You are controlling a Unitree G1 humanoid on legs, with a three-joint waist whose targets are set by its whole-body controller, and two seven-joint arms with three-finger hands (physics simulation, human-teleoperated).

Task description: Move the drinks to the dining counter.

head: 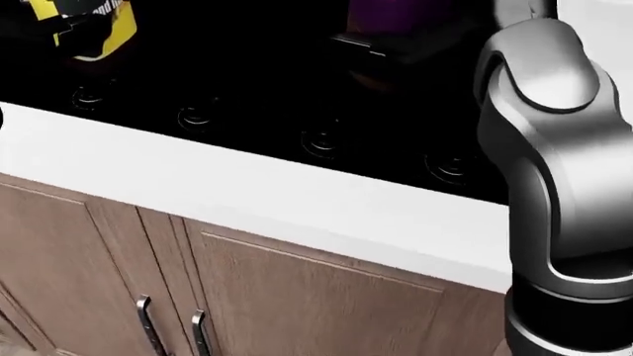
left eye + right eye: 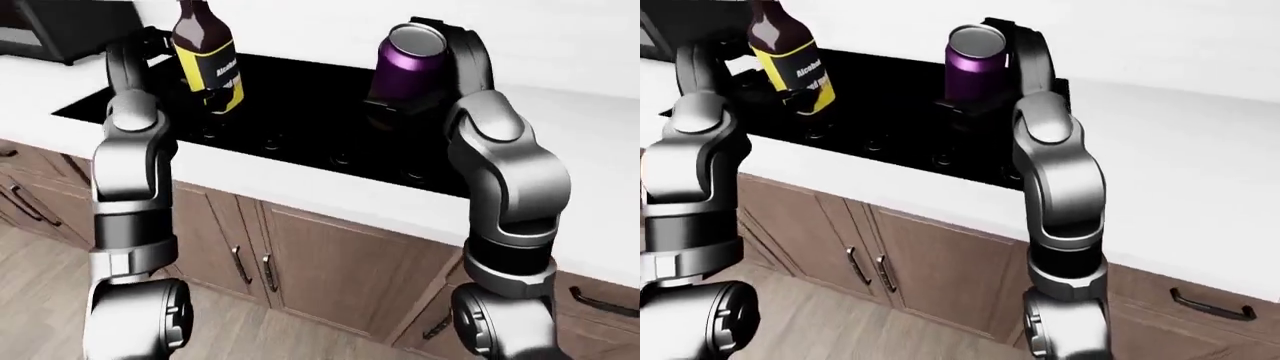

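Left fingers (image 2: 213,96) grasp a dark bottle (image 2: 205,56) with yellow label; right fingers (image 2: 400,105) grasp a purple can (image 2: 408,64). Black stove (image 2: 300,124) lies beneath them on the white counter (image 2: 330,196).

Dark brown bottle (image 2: 205,56) with yellow label, purple can (image 2: 408,67), black stove (image 2: 300,124), white counter (image 2: 330,195), brown wood cabinets (image 2: 330,270)

Glossy silver-grey arm shells with rounded joint caps, black bands between segments; each hand (image 2: 405,101) is matte black.
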